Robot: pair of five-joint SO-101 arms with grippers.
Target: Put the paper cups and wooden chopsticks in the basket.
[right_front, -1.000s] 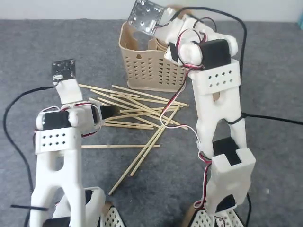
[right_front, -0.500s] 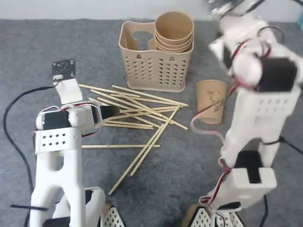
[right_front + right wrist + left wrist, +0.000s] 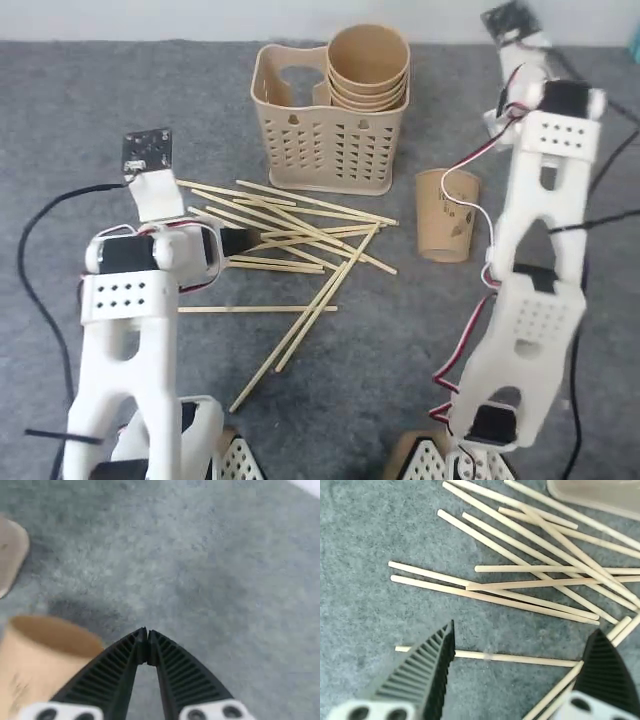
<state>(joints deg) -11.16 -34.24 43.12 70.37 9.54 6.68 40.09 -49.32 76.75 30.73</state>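
Observation:
Several wooden chopsticks (image 3: pixel 290 240) lie scattered on the grey carpet in front of the beige basket (image 3: pixel 300 140). A stack of paper cups (image 3: pixel 368 62) stands inside the basket's right end. One more paper cup (image 3: pixel 447 215) lies on its side on the carpet to the basket's right. My left gripper (image 3: pixel 240 240) hangs low at the left edge of the pile. It is open (image 3: pixel 524 629), and chopsticks (image 3: pixel 530 587) lie just beyond its tips, with one stick crossing between the fingers. My right gripper (image 3: pixel 146 634) is shut and empty over bare carpet, with the loose cup (image 3: pixel 40 650) beside it.
The right arm (image 3: pixel 545 150) stretches up the table's right side, just right of the loose cup. Black cables trail at the left and right edges. A single chopstick (image 3: pixel 255 309) lies apart, nearer the arm bases.
The right arm has swung from over the basket to the table's far right, uncovering the cup stack and the loose cup. The left arm has shifted slightly right.

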